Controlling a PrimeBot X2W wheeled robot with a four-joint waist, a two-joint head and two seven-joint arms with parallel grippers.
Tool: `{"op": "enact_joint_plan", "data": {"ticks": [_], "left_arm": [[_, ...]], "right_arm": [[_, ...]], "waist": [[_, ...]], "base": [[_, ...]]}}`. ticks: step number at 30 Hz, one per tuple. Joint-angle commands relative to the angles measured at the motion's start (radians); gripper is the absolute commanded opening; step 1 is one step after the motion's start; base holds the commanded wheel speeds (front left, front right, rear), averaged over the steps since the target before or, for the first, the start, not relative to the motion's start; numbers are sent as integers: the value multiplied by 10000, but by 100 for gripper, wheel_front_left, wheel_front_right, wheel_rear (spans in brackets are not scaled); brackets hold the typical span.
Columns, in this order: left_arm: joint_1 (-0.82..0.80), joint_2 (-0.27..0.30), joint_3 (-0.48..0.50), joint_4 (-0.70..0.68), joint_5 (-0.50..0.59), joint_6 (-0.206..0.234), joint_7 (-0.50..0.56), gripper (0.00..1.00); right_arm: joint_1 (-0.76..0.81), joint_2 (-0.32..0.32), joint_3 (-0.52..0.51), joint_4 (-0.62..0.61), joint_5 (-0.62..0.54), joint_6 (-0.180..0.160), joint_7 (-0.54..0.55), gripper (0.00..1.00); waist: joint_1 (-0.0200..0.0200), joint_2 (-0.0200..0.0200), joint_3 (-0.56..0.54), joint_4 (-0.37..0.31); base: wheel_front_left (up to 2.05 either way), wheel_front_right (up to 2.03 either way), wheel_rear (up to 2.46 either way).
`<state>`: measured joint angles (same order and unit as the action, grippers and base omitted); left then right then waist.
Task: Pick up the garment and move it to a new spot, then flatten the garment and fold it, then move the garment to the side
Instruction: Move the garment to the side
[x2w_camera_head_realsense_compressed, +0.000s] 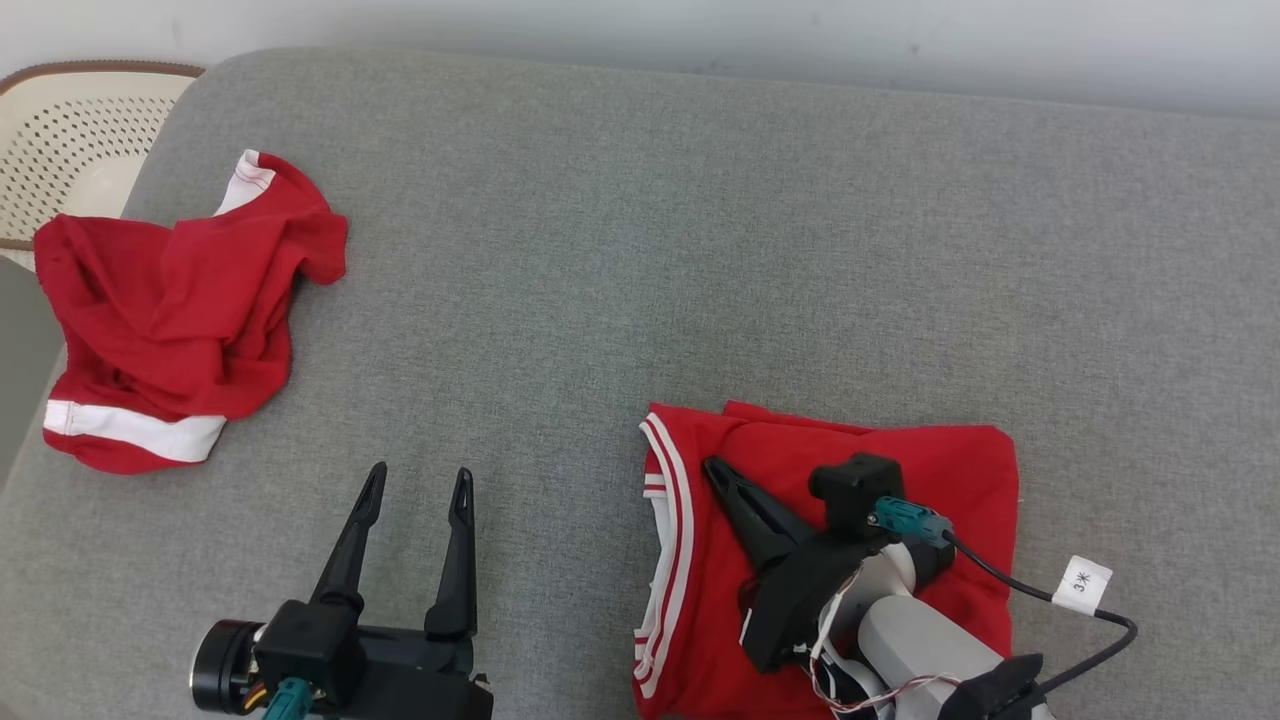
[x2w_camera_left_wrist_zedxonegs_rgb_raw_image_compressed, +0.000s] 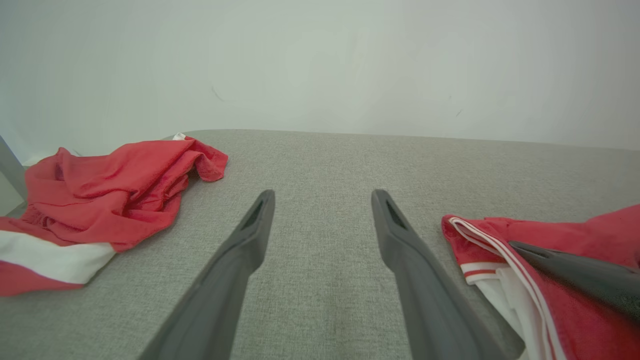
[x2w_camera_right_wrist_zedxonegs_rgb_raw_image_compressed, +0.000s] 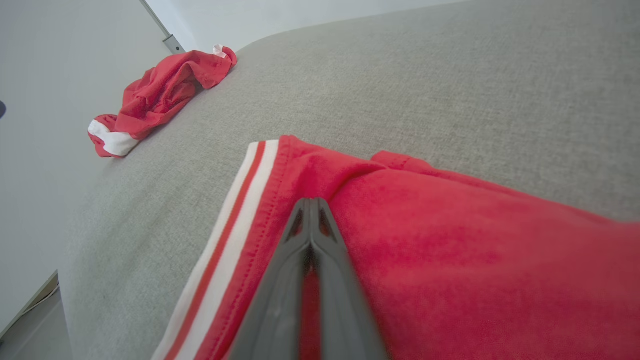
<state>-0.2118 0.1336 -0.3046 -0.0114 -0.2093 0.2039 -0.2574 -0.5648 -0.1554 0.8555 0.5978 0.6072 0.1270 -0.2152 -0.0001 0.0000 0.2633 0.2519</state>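
Red folded white-striped cloth garment (x2w_camera_head_realsense_compressed: 950, 470) is overlain by right hand (x2w_camera_head_realsense_compressed: 714, 468), fingers closed together, nothing gripped, at grey cushion (x2w_camera_head_realsense_compressed: 700, 250) front edge; left hand (x2w_camera_head_realsense_compressed: 420, 473) spread wide, empty, farther off.

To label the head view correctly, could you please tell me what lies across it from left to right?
From the left: perforated cream basket, crumpled red garment, left gripper, folded red garment, white tag.

Spread wide over the grey surface (x2w_camera_left_wrist_zedxonegs_rgb_raw_image_compressed: 320, 150), left end effector (x2w_camera_left_wrist_zedxonegs_rgb_raw_image_compressed: 322, 197) between a crumpled red garment (x2w_camera_left_wrist_zedxonegs_rgb_raw_image_compressed: 115, 195), white-banded, at left and a folded red garment (x2w_camera_left_wrist_zedxonegs_rgb_raw_image_compressed: 575, 325), white-striped, at right, right end effector (x2w_camera_left_wrist_zedxonegs_rgb_raw_image_compressed: 520, 247) lying over it.
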Motion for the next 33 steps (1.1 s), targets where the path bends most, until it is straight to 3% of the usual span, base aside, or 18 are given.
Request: {"op": "enact_joint_plan", "data": {"ticks": [1, 10, 14, 21, 33], "left_arm": [[-29, -8, 33, 20, -20, -10, -65, 100], [-25, -52, 86, 43, -5, -50, -75, 100], [-4, -78, 109, 16, 46, -38, -75, 100], [95, -48, 184, -25, 78, -66, -76, 100], [249, 85, 235, -35, 111, -47, -77, 100]], "right_arm": [[126, 221, 224, 209, 143, 67, 121, 0], [-366, 148, 1600, 219, -284, 76, 466, 0], [-368, 80, 1738, 158, -329, 66, 351, 0], [113, -201, 699, -17, 89, 38, 5, 0], [1446, -784, -1240, -630, -209, 30, -88, 0]], "waist": [[1, 0, -2, -21], [1, 0, -43, -253], [1, 0, -97, -369], [1, 0, -173, -563], [1, 0, -383, -1133]], "base": [[0, 0, 0], [0, 0, 0], [0, 0, 0], [0, 0, 0], [0, 0, 0]]}}
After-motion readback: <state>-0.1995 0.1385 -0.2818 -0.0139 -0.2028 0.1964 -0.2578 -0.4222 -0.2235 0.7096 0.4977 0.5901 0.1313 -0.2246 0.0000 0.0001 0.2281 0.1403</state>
